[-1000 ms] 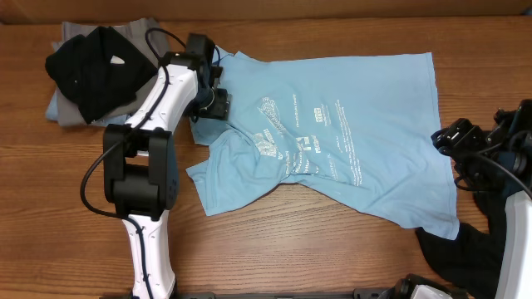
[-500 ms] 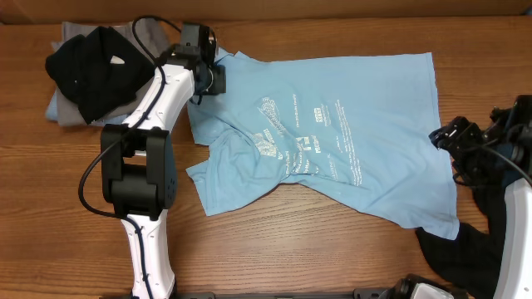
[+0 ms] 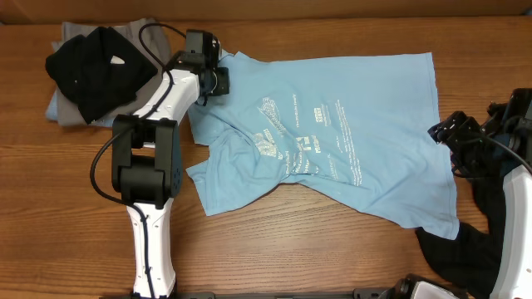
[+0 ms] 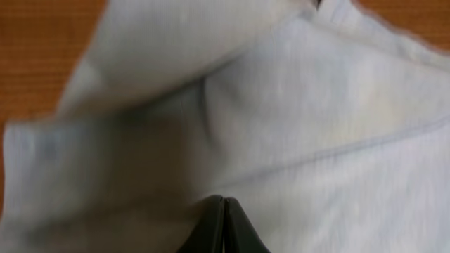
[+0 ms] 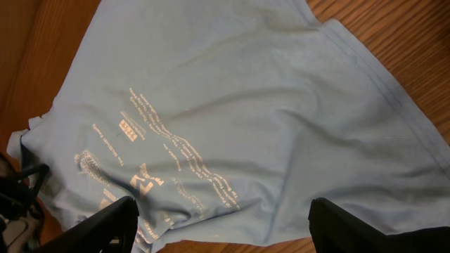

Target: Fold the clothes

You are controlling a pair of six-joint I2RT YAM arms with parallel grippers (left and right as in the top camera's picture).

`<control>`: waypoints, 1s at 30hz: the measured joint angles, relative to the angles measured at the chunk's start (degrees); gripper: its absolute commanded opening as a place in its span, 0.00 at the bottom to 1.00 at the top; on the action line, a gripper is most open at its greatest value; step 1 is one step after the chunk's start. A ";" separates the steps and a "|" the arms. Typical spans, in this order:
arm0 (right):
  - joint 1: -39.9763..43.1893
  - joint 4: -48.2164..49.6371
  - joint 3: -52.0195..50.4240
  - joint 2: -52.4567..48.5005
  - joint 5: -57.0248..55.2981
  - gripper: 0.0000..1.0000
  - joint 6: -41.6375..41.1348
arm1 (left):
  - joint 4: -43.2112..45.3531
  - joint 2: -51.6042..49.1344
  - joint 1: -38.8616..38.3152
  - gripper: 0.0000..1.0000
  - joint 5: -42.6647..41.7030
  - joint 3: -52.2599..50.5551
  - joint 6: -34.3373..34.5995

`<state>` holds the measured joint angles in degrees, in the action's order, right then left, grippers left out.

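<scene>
The light sky-blue T-shirt lies spread out and crumpled on the wooden table, its white lettering facing up. My left gripper is at the shirt's far-left edge, shut on a fold of that fabric. In the left wrist view the dark fingertips meet with pale cloth pressed all round them. My right gripper hovers open over the shirt's right edge. In the right wrist view the right gripper has the printed shirt lying between and below its wide-set fingers, with nothing held.
A heap of black and grey garments sits at the far left corner. Another black garment lies at the near right, beside the right arm. A cardboard wall runs along the table's back edge.
My left gripper has moved toward the table's far edge along the shirt's left side and closed from open to shut on the fabric. The right arm has barely shifted.
</scene>
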<state>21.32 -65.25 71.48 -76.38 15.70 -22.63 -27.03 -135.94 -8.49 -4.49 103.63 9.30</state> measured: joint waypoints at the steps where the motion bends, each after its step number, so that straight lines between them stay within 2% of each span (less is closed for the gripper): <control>1: -0.09 0.04 0.00 0.00 -0.02 0.79 0.00 | 2.34 -0.57 0.00 0.04 -0.20 0.09 0.04; 4: -0.61 -0.13 0.00 0.00 0.02 0.77 -0.07 | 10.49 -2.95 0.37 0.04 -0.59 0.63 2.12; 9: -3.39 -1.31 0.00 0.00 0.09 0.76 -0.02 | 20.76 -8.76 1.95 0.04 -4.83 5.46 11.98; 12: -5.60 -1.62 0.00 0.00 -1.20 0.77 -0.02 | 21.27 -12.09 3.80 0.06 -9.51 10.45 16.06; 14: -7.04 -1.62 0.00 0.00 -2.16 0.77 -0.02 | 18.82 -13.38 4.96 0.08 -11.89 13.94 16.48; 17: -9.22 -1.36 0.00 0.00 -3.10 0.77 0.00 | 8.09 -14.67 6.21 0.17 -13.92 22.67 13.90; 18: -9.88 -1.14 0.00 0.00 -3.28 0.77 -0.02 | 1.73 -14.82 6.56 0.20 -14.19 27.82 11.37; 21: -10.97 -0.63 0.00 0.00 -3.74 0.77 -0.02 | -12.28 -14.86 6.73 0.42 -13.86 40.48 5.16; 23: -11.10 -0.68 0.00 0.00 -3.87 0.77 -0.04 | -22.03 -14.14 6.60 0.51 -12.76 48.92 0.83; 27: -11.10 -0.79 0.00 0.00 -4.13 0.78 -0.02 | -41.88 -11.15 6.34 0.48 -8.41 60.59 -4.83; 30: -11.19 -0.72 0.00 0.00 -4.15 0.79 -0.02 | -56.17 -8.55 6.23 0.49 -6.54 64.92 -6.91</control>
<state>10.13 -65.98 71.48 -76.38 11.55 -22.65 -83.20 -144.49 -2.26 -11.03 168.55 2.39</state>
